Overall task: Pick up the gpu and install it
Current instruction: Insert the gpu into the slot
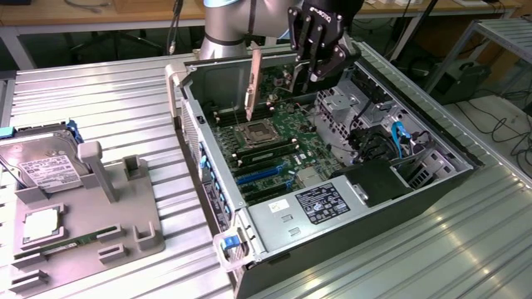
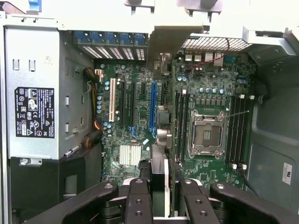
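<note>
The pincer (image 1: 312, 75) holds the gpu (image 1: 278, 81) edge-down above the open case (image 1: 432, 156), its bracket (image 1: 253, 84) hanging over the motherboard (image 1: 287, 134), so I'd keep the card square, lined up with the blue slot (image 2: 153, 105).

Your gripper (image 1: 320, 62) hangs over the open computer case (image 1: 432, 180) with the card (image 1: 264, 84) clamped edge-down, its silver bracket (image 1: 254, 84) pointing at the motherboard (image 1: 275, 140). From the processor socket (image 1: 253, 132), the power supply (image 1: 320, 202) blocks 5 o'clock and the cabled drive bay (image 1: 390, 146) crowds 3 o'clock. Above the blue slots (image 1: 261, 176) nothing stands in your way.
</note>
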Tool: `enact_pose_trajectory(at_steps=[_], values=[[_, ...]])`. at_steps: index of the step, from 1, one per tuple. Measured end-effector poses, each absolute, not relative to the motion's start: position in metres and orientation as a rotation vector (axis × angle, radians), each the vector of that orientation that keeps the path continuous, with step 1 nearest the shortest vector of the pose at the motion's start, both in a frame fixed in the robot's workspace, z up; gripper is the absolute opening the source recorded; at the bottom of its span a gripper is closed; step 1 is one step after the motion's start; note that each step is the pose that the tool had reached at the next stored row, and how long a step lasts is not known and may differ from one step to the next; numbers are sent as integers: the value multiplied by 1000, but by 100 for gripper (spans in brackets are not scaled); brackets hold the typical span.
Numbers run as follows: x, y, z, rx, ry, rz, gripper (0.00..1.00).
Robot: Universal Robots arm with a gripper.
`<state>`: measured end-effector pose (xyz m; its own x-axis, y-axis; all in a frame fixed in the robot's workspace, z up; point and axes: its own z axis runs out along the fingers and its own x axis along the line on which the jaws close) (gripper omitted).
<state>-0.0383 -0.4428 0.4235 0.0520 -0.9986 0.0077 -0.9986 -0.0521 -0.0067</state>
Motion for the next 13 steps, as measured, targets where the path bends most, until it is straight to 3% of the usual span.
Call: enact_pose_trajectory(at_steps=[13], values=[[-38,-443,420,2278,-2163,16,28]])
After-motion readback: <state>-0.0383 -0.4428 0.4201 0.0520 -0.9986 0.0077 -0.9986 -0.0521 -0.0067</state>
